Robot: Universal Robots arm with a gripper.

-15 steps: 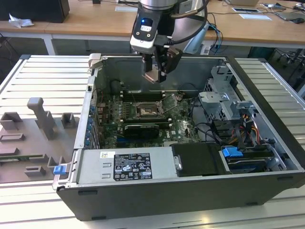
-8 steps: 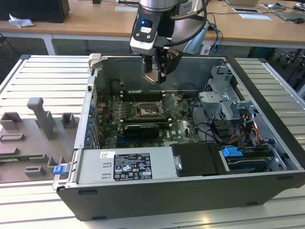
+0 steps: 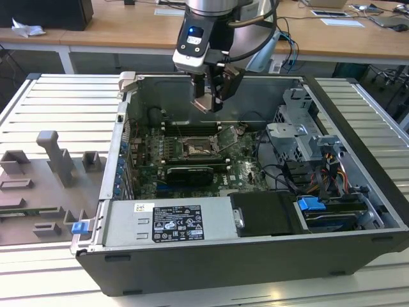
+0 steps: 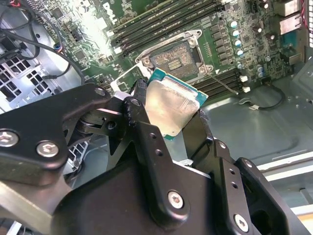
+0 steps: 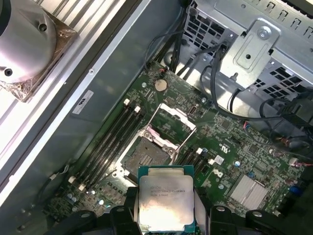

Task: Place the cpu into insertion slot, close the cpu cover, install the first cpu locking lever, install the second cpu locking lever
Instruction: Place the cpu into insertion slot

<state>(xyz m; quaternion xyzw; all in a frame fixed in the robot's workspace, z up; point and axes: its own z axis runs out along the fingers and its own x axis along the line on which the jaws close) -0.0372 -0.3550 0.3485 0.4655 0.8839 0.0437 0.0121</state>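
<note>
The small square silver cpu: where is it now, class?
In both wrist views the cpu is clamped in the black gripper, raised clear of the empty silver-rimmed insertion slot.

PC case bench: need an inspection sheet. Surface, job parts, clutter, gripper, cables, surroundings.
Surface: slatted metal table carrying the open PC case.
Job's things: cpu clamped between the fingers, not yet seated; insertion slot empty; cpu cover raised open.
Clutter: grey fixture blocks on the table at the exterior view's left.
Grippers: gripper shut on the cpu, above the case interior.
Cables: black bundle beside the drive cage; coloured wires.
Surroundings: wooden desks behind.
</note>
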